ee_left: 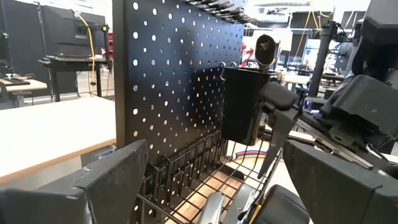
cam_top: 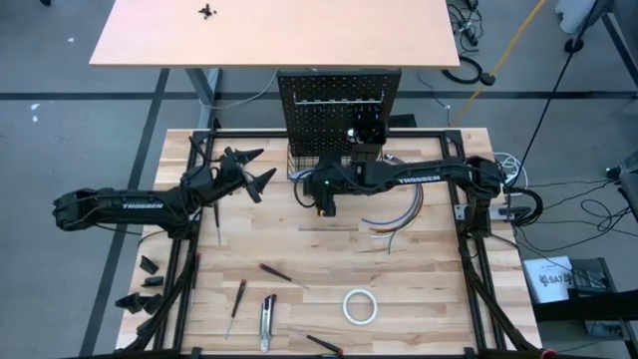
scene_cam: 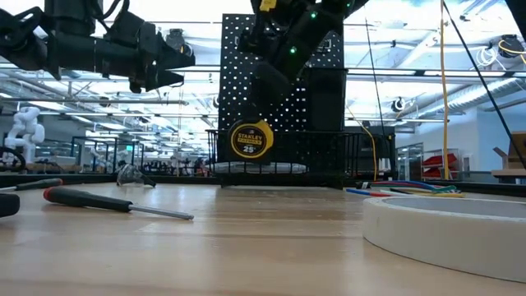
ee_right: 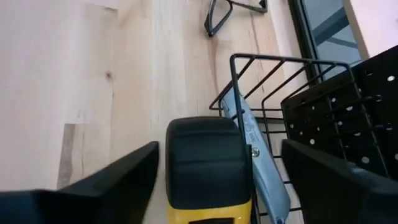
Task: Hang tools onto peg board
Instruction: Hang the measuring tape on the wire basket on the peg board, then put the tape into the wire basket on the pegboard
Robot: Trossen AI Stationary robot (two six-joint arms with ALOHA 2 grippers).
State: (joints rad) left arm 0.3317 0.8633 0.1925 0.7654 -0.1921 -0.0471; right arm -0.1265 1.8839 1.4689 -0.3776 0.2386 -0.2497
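Observation:
The peg board (cam_top: 339,105) stands upright at the table's far edge, with a black wire basket (ee_right: 273,81) and a small black bin (ee_left: 242,102) on its front. A yellow-and-black tape measure (ee_right: 208,165) sits at the basket's left end beside a grey utility knife (ee_right: 255,155) that lies in the basket. What the tape measure (scene_cam: 249,140) rests on does not show. My right gripper (ee_right: 217,180) slants down over it, open, one finger on each side with a gap. My left gripper (cam_top: 254,172) hangs open and level, left of the board.
On the near half of the table lie red-and-black screwdrivers (cam_top: 274,271) (cam_top: 235,304), a grey utility knife (cam_top: 266,321) and a white tape roll (cam_top: 360,307). A bundle of coloured wires (cam_top: 394,214) lies right of centre. A black frame (cam_top: 469,239) borders the tabletop.

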